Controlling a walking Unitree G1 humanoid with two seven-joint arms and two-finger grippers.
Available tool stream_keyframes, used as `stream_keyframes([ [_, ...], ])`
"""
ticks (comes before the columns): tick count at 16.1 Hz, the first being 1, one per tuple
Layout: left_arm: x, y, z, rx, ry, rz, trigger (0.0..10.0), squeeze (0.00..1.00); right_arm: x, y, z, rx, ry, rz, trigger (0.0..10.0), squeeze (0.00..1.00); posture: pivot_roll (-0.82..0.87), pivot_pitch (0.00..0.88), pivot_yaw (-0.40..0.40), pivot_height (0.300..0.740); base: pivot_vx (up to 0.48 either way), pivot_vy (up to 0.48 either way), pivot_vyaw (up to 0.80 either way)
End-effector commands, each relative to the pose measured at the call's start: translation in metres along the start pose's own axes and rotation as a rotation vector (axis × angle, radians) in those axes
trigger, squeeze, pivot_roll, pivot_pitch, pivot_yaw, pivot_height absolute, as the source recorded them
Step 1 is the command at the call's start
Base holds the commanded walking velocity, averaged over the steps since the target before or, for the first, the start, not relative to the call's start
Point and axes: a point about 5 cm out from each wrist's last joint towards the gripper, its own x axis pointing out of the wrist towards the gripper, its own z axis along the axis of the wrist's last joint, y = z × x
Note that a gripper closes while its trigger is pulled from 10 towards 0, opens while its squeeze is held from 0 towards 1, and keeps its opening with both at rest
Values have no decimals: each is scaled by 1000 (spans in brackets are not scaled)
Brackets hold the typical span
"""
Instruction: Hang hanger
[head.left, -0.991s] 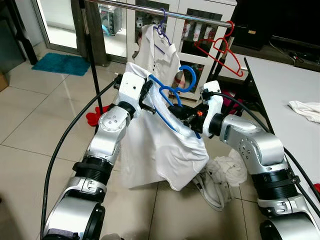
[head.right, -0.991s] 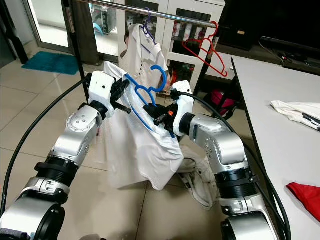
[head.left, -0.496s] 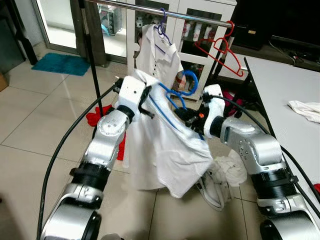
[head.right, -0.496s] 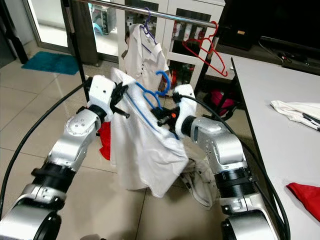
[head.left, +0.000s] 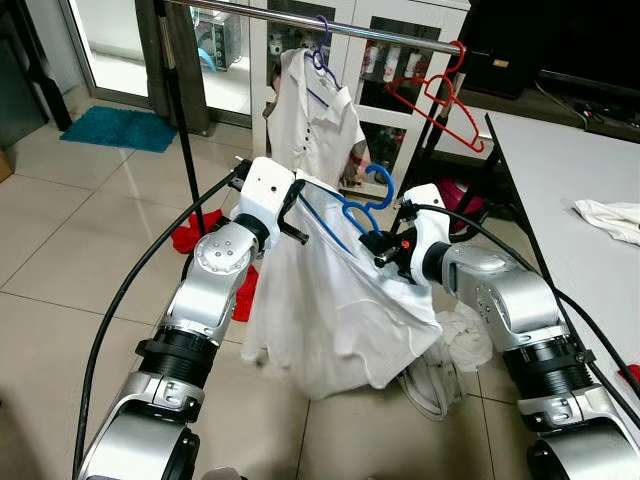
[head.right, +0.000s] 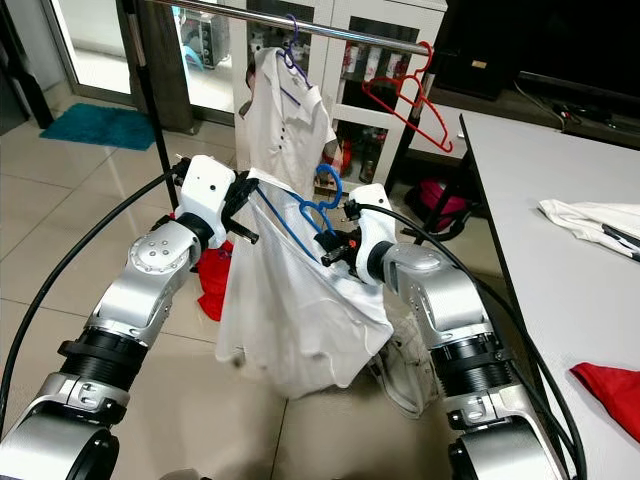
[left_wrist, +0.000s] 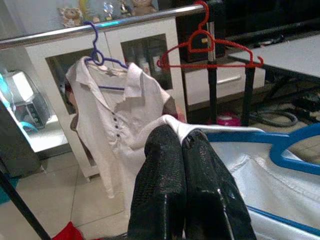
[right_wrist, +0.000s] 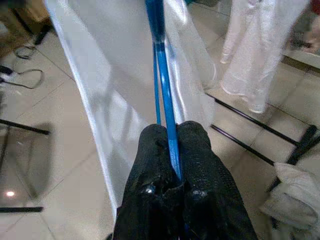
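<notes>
Blue plastic hanger (head.left: 352, 205) with limp white shirt (head.left: 335, 300) held between arms, below silver rail (head.left: 330, 28).
Right gripper (right_wrist: 169, 145) clamped on stiff hanger bar.
Left gripper (left_wrist: 181, 145) pinches shirt shoulder.
Light, floppy load; hold rigid frame, not cloth.

Even daylight from glass doors (head.left: 120, 45); head views sharp; wrist views soft, fingers (right_wrist: 165, 165) blurred close up; faint floor (head.left: 60, 250) glare.
</notes>
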Motion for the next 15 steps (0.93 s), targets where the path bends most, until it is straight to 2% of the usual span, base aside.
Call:
stream_keyframes([
  [1, 2, -5, -1, 17, 20, -29, 0, 0, -4, 5, 12, 8, -82, 44, 10000, 0, -52, 0, -101, 740, 0, 0, 0],
  [4, 1, -1, -4, 19, 48, 9, 0, 0, -3, 9, 15, 5, -96, 72, 10000, 0, -53, 0, -100, 740, 0, 0, 0],
  [5, 1, 1, -3, 22, 47, 22, 10000, 0, -3, 9, 15, 7, -98, 72, 10000, 0, -51, 0, -101, 740, 0, 0, 0],
  [6, 1, 2, -2, 24, 46, 28, 10000, 0, -3, 9, 15, 8, -98, 72, 10000, 0, -51, 0, -101, 740, 0, 0, 0],
  [7, 0, 3, 2, -2, 23, 6, 10000, 1000, -3, 8, 15, 11, -99, 70, 10000, 0, -48, 0, -103, 740, 0, 0, 0],
  [10, -2, 1, 11, 2, -30, -46, 10000, 1000, -4, 2, 14, 15, -101, 45, 10000, 0, -47, 0, -105, 740, 0, 0, 0],
  [13, -11, 6, 38, 18, -236, -102, 10000, 1000, -7, -10, 14, 24, -104, 10, 10000, 0, -46, 0, -105, 740, 0, 0, 0],
  [15, -17, 20, 47, 2, -289, -83, 10000, 1000, -10, -14, 15, 16, -114, 12, 10000, 0, -46, 0, -104, 740, 0, 0, 0],
])
